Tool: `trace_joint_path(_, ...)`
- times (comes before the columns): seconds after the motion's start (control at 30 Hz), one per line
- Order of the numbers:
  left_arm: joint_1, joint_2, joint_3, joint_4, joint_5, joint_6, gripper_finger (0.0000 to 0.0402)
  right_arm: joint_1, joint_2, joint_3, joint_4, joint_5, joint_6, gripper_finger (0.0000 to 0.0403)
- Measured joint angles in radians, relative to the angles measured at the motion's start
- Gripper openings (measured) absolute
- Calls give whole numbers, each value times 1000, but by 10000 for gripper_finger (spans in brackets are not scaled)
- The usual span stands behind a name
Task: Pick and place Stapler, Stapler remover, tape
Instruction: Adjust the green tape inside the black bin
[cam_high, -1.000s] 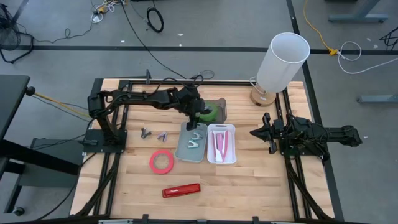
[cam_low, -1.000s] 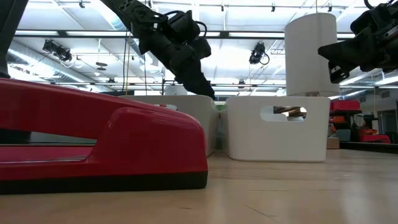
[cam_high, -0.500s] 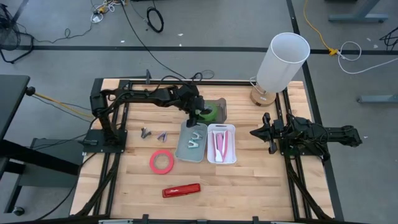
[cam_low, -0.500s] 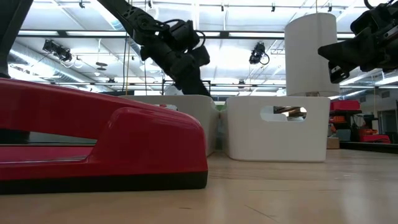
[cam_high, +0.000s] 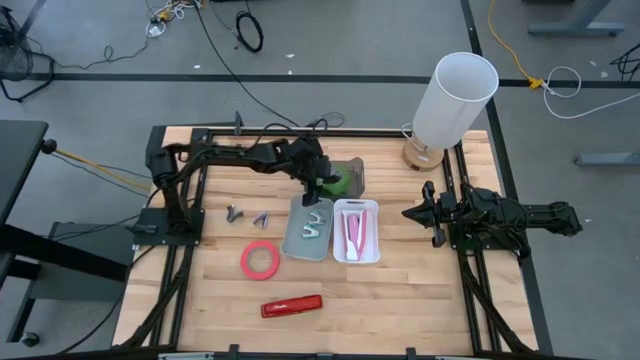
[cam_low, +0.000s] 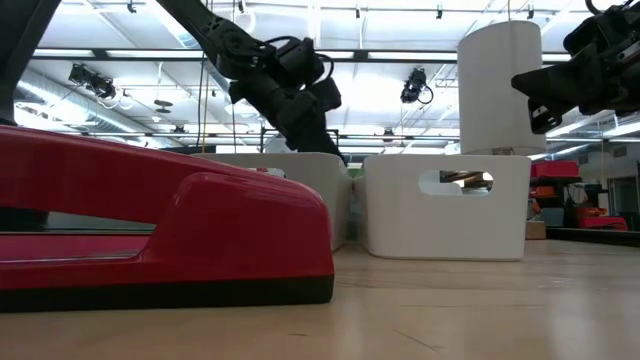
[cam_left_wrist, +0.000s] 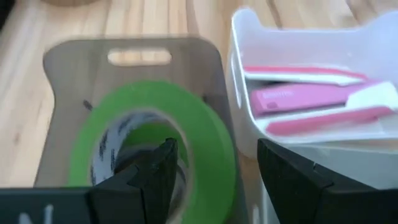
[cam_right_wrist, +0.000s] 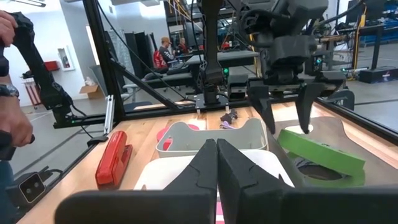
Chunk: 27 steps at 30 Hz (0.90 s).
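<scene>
From above, the left gripper (cam_high: 322, 186) hung spread over the green tape (cam_high: 337, 181) in the grey tray (cam_high: 355, 172) near the desk's far edge. The right gripper (cam_high: 415, 213) waited shut by the right edge.

Level with the desk, the glossy red stapler (cam_low: 165, 225) filled the foreground, and the left gripper stood above the bins, holding nothing.

From the left wrist, one finger (cam_left_wrist: 163, 163) sat inside the smooth round roll's bore, the other outside. A good grip probably meant lowering squarely so the pads clamp one wall.

From the right wrist, the roll lay tilted.
</scene>
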<state>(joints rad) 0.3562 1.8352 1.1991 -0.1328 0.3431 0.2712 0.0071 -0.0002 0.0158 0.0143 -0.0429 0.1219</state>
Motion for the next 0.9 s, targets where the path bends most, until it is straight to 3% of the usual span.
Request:
trace_joint_path(0.47, 1, 13, -1, 5, 29, -25, 220, 0, 0, 0, 0, 0, 0, 4)
trace_joint_path(0.9, 1, 13, -1, 5, 21, -24, 120, 0, 0, 0, 0, 0, 0, 4)
